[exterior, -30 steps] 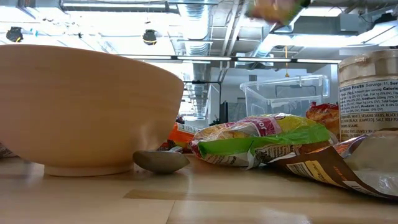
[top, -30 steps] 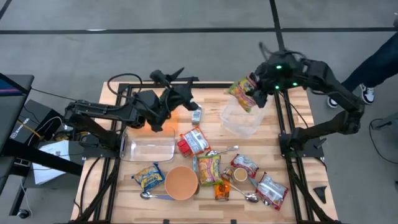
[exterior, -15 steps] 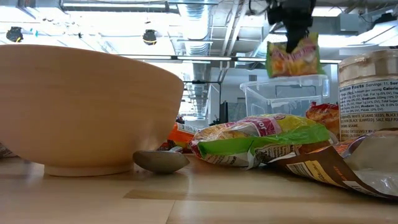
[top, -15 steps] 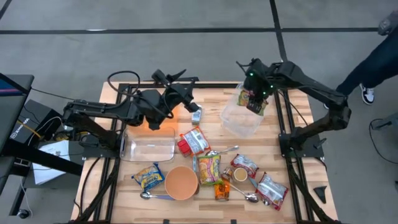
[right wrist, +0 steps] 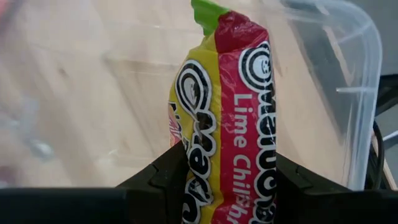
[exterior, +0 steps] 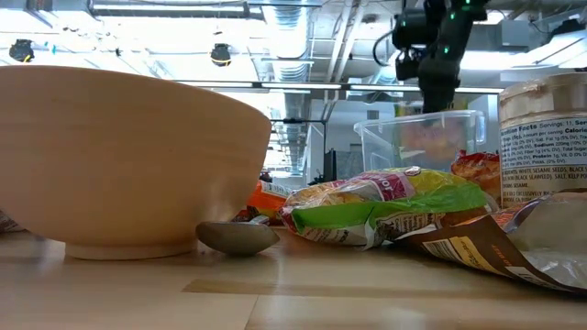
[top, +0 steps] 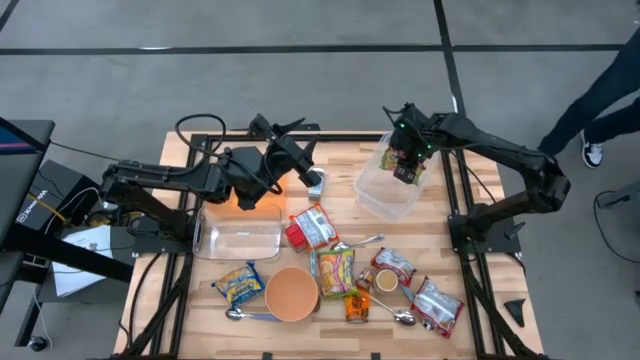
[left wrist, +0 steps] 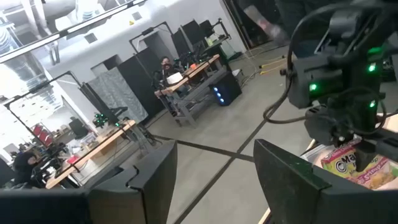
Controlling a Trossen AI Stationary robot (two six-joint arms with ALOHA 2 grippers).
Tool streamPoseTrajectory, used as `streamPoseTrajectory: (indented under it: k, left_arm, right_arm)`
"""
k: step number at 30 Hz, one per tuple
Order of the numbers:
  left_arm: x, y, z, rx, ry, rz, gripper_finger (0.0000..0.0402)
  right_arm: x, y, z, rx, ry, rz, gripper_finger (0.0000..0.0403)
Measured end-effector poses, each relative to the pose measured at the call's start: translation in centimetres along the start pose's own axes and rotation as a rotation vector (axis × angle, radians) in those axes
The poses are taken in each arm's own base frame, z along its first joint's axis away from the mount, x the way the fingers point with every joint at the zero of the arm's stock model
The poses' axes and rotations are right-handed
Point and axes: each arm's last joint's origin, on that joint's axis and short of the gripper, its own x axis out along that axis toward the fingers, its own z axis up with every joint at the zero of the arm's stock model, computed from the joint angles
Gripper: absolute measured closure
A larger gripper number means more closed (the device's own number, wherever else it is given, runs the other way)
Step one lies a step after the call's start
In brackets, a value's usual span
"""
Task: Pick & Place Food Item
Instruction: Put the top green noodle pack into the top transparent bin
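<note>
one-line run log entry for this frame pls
right pincer: shut on yellow-red noodle packet | inside clear plastic bin | left pincer: empty, raised beside second clear bin

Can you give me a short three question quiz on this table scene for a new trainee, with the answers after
1. True or false: the right gripper is shut on the noodle packet.
2. Over which thing does the noodle packet hang? A) the wooden bowl B) the clear tub on the right C) the clear tub on the left
3. Fill in: the left gripper, holding nothing, is raised above the table's ____ side.

Key
1. True. The right wrist view shows the packet pinched between both fingers.
2. B. In the low view the packet shows through that tub's wall, so it is already partly inside.
3. Left, beyond the clear tub on the left, with its fingers apart.
</note>
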Motion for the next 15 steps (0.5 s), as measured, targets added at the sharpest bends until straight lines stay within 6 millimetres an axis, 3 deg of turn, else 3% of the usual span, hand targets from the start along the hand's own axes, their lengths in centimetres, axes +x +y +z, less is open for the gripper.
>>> streamPoseTrajectory:
  k: [7,15]
  left_arm:
    - [0.0,0.0,0.0,0.000,0.000,0.000,0.0195]
    - [0.0,0.0,0.0,0.001,0.001,0.001,0.0195]
  right_arm:
    - [2.2,-1.3,-1.1,0.034,0.011,-0.014,0.0257]
    - [3.1,-0.4,-1.3,0.009,0.015,0.002,0.0257]
